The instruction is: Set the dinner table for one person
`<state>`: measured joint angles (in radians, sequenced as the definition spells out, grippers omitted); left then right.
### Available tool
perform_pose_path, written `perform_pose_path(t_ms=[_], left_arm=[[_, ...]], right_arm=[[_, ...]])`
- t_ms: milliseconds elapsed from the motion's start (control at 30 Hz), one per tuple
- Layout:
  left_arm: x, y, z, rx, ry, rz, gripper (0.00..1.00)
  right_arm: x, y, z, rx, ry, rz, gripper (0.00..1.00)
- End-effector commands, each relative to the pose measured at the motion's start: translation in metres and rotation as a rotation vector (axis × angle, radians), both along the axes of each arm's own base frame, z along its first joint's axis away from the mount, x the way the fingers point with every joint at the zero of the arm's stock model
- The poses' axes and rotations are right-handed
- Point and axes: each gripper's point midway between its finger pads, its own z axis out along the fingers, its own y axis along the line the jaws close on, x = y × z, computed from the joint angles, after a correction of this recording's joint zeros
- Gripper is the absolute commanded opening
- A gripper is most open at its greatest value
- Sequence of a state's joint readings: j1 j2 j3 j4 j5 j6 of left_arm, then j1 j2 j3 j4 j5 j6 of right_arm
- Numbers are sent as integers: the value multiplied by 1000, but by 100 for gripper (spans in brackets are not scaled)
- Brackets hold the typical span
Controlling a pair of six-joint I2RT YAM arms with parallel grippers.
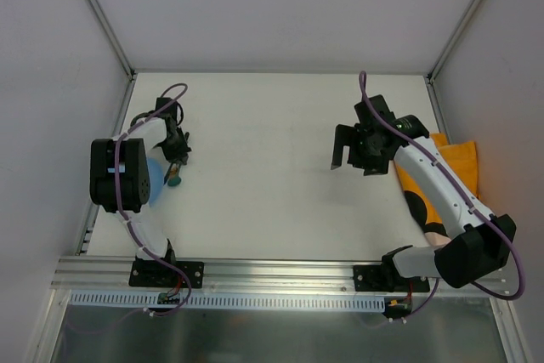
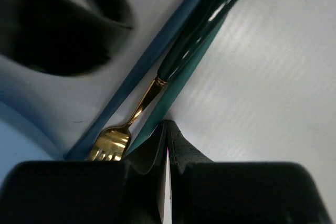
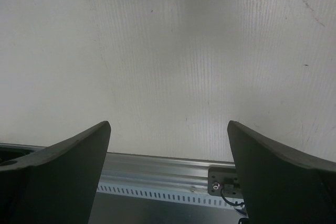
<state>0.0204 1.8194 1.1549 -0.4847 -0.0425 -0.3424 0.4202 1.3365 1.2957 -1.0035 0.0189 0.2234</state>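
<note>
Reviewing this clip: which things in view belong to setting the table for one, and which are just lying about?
Belong to the job: table, blue plate, fork with a dark green handle, orange cloth.
Just there, part of the rig: aluminium rail, grey walls.
</note>
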Motion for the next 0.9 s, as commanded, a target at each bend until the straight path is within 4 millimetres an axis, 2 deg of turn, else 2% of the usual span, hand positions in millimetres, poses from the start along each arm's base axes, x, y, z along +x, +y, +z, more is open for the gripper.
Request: perform_pose_path(t_ms=[0,67,100,133,200,233,267,300,333,367,400,467,500,567,600,700,767,833,867], left_arm=[[-10,52,-4,147,60,68,0],[-7,64,-1,141,47,110,0],[-2,59,4,106,30,107,1],[2,53,8,70,14,98,29],[13,31,25,-15,-47,69,61],[18,22,33,-23,-70,55,72],[24,2,44,-30,-104,4,83],[34,-10,57,-34,-141,-25,86],[37,-29,66,-65,-161,-64,88],[39,-56,75,-77,-180,-127,90],[46,-71,89,-90,-215,-158,91],[49,-101,98,-144,-228,-197,91],[52,-123,109,-170,-250,-241,93],[52,-148,110,-228,-237,-282,94],[52,-168,118,-250,-253,-322,94],[51,-200,121,-303,-243,-375,93],[40,-225,116,-350,-211,-428,93],[34,-245,117,-375,-203,-460,92],[31,-250,118,-382,-199,-472,92]], right_arm=[[3,-4,11,-7,-21,7,100],[2,-6,9,-20,-13,2,99],[4,-12,8,-46,-19,-14,100],[4,-16,7,-62,-13,-26,99],[8,-29,9,-108,-26,-81,99],[7,-35,9,-133,-19,-106,99],[8,-42,10,-150,-25,-135,99],[8,-54,12,-195,-34,-188,99],[9,-60,14,-216,-38,-221,99],[9,-68,14,-237,-34,-256,99],[7,-76,15,-257,-28,-296,99],[6,-85,13,-268,-11,-339,100],[4,-89,12,-287,6,-353,99],[1,-98,12,-321,18,-399,99],[-3,-106,13,-370,31,-416,99],[-11,-119,9,-408,65,-475,99],[-18,-128,-2,-390,104,-522,99],[-15,-127,-11,-306,99,-549,99],[-18,-134,-21,-287,122,-585,99]])
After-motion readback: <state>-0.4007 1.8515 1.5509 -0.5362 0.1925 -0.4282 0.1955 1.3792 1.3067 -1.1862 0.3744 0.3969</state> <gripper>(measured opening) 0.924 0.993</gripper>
